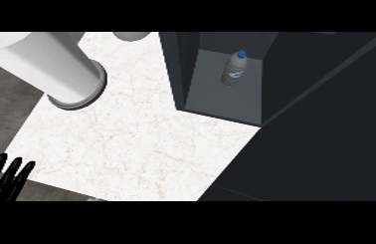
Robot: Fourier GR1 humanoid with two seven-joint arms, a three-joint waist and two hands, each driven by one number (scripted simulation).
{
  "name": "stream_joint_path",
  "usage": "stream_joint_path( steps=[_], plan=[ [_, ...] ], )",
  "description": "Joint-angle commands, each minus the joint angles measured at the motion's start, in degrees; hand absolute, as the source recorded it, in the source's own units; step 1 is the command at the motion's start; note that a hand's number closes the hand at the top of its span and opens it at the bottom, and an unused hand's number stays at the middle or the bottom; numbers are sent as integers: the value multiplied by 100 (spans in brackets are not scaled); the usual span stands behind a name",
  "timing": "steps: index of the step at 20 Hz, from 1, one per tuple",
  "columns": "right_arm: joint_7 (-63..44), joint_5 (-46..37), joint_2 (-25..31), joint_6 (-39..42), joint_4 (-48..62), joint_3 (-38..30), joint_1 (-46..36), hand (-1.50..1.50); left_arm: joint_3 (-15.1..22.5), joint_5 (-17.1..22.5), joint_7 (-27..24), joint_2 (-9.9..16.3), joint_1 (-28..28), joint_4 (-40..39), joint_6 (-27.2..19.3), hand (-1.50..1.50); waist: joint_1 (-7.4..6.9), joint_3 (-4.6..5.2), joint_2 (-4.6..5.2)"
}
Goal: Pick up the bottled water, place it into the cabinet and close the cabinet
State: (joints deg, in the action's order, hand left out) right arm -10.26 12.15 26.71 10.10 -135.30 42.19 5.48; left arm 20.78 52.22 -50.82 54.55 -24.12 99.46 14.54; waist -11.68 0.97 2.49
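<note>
Cabinet [220, 101]: dark, standing on the white marble counter [132, 138], compartment open to view. Water bottle [234, 68]: blue cap, upright inside the cabinet, on its grey floor, toward the back. Left hand [13, 176]: well left of the cabinet at the counter's lower corner, fingers straight and apart, holding nothing. White cylinder [55, 68]: left of the cabinet.

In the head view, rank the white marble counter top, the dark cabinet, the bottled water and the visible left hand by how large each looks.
1. Counter top and cabinet: both large and cut by the view's edges, too close to rank.
2. Bottled water, standing inside the cabinet.
3. Left hand: only fingers show at the left edge, so about the bottle's size, unsure.
</note>
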Motion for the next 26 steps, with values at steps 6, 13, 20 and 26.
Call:
stream_joint_path(
  steps=[6, 13, 20, 26],
  plan=[
    [-669, 1367, -1267, -303, 1472, -480, -1047, 150, -282, 248, -27, 175, -14, -58, 311, -150, 16, -48, 29],
    [-924, 1421, -1722, -791, 3195, -1968, -2697, 150, -284, 290, -19, 84, -247, -145, 317, -150, 288, -69, -113],
    [-657, 854, -2208, -1339, 5528, -2765, -4579, 150, -502, 490, 17, 148, -339, -199, 548, -150, 449, -85, -112],
    [68, 707, -2258, -1022, 7129, -3097, -5346, 150, -598, 462, 59, 124, -449, -129, 632, -150, 565, -97, -116]
  ],
)
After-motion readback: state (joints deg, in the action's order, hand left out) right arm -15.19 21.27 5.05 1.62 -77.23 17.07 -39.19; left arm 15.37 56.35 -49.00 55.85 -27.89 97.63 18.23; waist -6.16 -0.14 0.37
